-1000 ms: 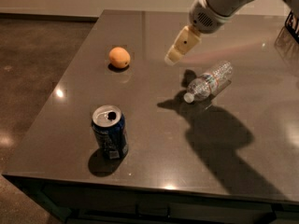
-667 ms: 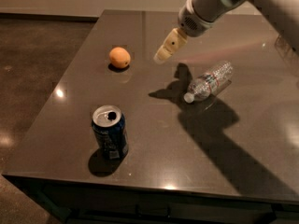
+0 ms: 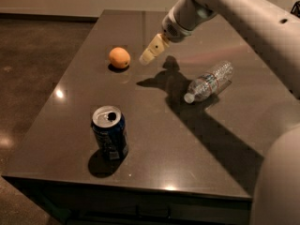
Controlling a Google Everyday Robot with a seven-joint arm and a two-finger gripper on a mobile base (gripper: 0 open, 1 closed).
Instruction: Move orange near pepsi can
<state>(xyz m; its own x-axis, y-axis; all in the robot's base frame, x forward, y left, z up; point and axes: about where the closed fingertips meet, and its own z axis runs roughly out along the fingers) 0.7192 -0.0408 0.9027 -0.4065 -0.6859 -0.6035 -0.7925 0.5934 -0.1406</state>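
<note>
The orange (image 3: 119, 57) sits on the dark table (image 3: 154, 139) at its far left part. The pepsi can (image 3: 110, 134), dark blue with a silver opened top, stands upright near the table's front left, well apart from the orange. My gripper (image 3: 151, 51) hangs above the table just to the right of the orange, a short gap from it, at the end of the grey arm that comes in from the upper right. It holds nothing that I can see.
A clear plastic water bottle (image 3: 209, 80) lies on its side to the right of the gripper. The table's left edge and front edge drop to a brown floor (image 3: 33, 69). The arm's body fills the right side.
The gripper has moved left and lower, from above the bottle's side to right beside the orange. The orange, can and bottle have not moved.
</note>
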